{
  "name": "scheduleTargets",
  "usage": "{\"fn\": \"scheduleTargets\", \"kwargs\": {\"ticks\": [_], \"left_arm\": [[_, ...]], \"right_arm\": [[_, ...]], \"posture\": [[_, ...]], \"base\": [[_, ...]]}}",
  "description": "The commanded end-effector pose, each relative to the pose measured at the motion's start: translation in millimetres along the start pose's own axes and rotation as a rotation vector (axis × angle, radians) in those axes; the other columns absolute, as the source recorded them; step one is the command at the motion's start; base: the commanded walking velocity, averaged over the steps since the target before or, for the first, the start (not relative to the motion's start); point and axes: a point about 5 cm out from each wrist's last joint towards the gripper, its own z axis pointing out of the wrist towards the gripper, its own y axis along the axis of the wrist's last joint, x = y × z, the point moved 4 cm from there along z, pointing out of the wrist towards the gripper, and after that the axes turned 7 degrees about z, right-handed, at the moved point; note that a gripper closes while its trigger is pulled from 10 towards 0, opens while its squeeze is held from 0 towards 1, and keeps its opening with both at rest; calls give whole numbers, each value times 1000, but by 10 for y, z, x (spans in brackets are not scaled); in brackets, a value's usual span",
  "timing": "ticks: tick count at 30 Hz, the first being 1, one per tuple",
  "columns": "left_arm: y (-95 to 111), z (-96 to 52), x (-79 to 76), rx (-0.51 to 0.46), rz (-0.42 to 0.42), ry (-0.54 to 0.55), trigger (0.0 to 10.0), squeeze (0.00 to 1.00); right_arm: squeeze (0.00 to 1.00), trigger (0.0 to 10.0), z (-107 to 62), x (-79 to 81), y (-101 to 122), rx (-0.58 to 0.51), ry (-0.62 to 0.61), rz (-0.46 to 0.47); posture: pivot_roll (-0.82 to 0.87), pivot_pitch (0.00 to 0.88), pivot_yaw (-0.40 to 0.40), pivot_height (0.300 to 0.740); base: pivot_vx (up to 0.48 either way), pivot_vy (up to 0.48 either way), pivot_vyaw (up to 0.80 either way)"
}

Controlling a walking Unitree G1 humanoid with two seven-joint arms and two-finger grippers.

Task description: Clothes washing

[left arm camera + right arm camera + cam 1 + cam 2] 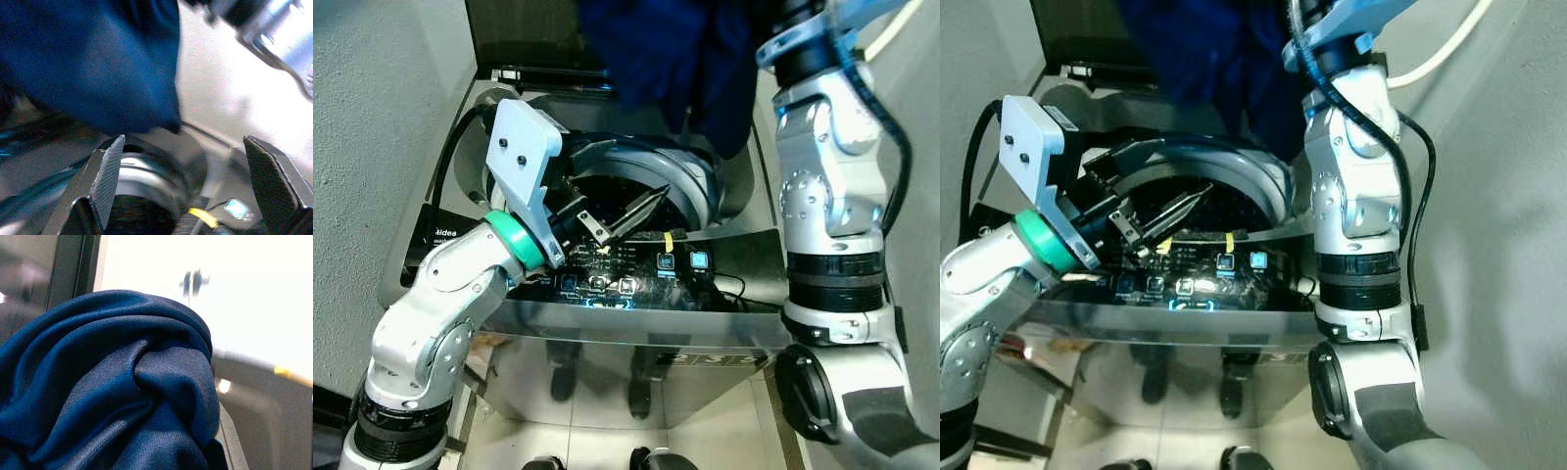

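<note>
Hanging over the washer's open drum (636,196), a dark blue garment (666,59) dangles from our raised right arm; its gripper is hidden, so grip state unknown. Left wrist view shows our left gripper (195,186) spread wide below the cloth, above the lit control panel (626,279).

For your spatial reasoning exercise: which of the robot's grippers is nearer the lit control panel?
Left. The left gripper hovers just above the control panel, jaws open. The right arm reaches higher, where the blue garment hangs.
</note>
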Motion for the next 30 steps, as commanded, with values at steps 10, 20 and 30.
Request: {"fn": "scheduleTargets", "kwargs": {"ticks": [10,20,30], "left_arm": [[118,-234,304,69,147,29,10000,0],[81,-495,220,137,89,40,10000,0],[49,-496,133,130,69,86,10000,0]], "right_arm": [[0,10000,51,406,-750,259,148,6],[0,10000,176,598,-948,316,170,51],[1000,10000,259,641,-977,348,223,12]], "posture": [[65,117,-2,720],[93,143,-36,720],[87,135,-49,720]], "base": [[0,0,0],[0,0,0],[0,0,0]]}}
